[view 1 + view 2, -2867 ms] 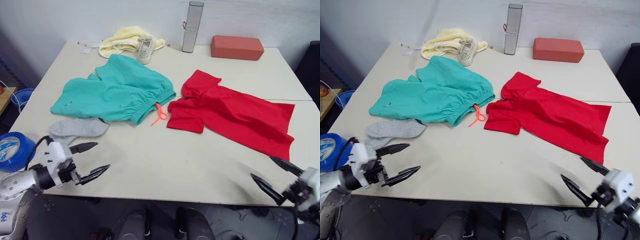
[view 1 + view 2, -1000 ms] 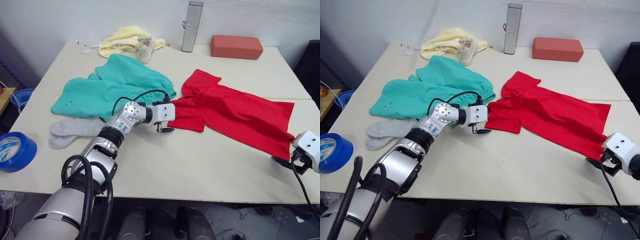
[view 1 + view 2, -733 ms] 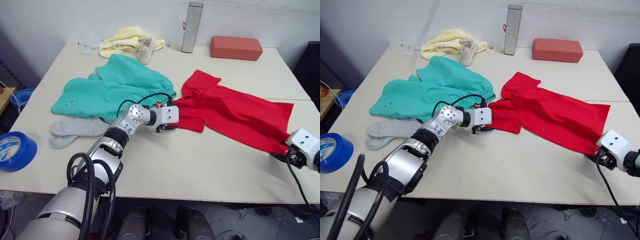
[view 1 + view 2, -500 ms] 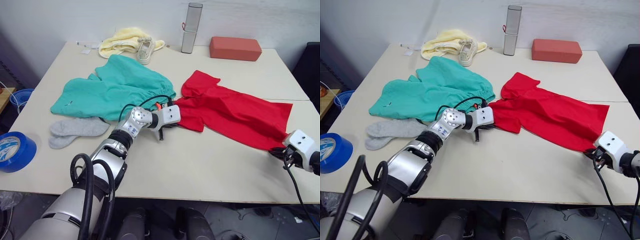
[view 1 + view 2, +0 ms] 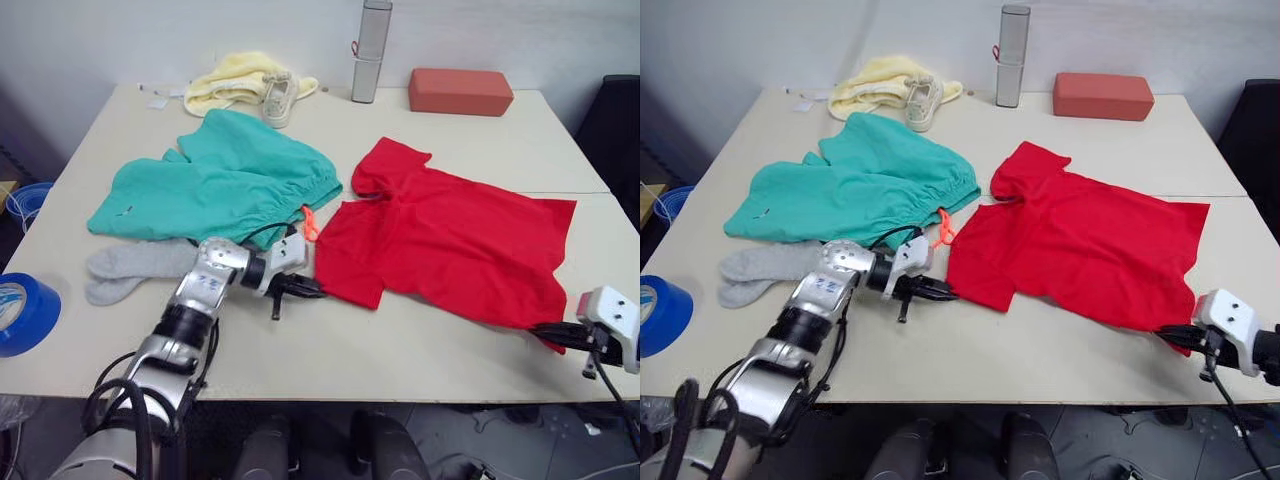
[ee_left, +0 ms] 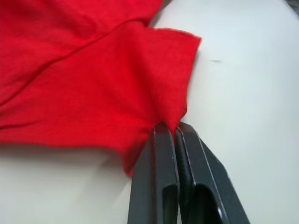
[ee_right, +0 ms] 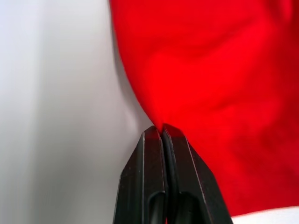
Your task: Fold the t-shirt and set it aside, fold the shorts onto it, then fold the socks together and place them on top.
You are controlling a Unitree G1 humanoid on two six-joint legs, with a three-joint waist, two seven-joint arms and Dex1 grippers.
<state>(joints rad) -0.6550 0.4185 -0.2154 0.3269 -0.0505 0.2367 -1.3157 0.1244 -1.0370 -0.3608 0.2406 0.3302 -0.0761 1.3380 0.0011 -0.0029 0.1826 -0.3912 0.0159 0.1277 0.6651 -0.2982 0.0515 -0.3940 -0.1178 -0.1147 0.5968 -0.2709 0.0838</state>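
Spreading across the right half of the table (image 5: 420,350), the t-shirt (image 5: 450,240) lies mostly flat, its long axis running from the sleeve and collar end near the middle of the table out to the hem at the robot's right. And both arms have a piece of it! The left gripper (image 6: 175,133) has its two black fingers pressed together on the near sleeve corner, cloth pinched right between the tips. The right gripper (image 7: 162,131) is likewise clamped tight on the near hem corner, close to the table's front edge.

So each gripper owns one end of the near long edge, the shirt's body stretching away from both toward the back of the table. By my reading, that spreads the shirt out: pull the near edge toward the table's front edge.

Beyond it, the shorts (image 5: 215,185) sit just to the left, almost touching the shirt, orange drawstring (image 5: 308,222) between them. The socks (image 5: 135,268) lie at the shorts' near edge, close behind the left arm, both untouched.
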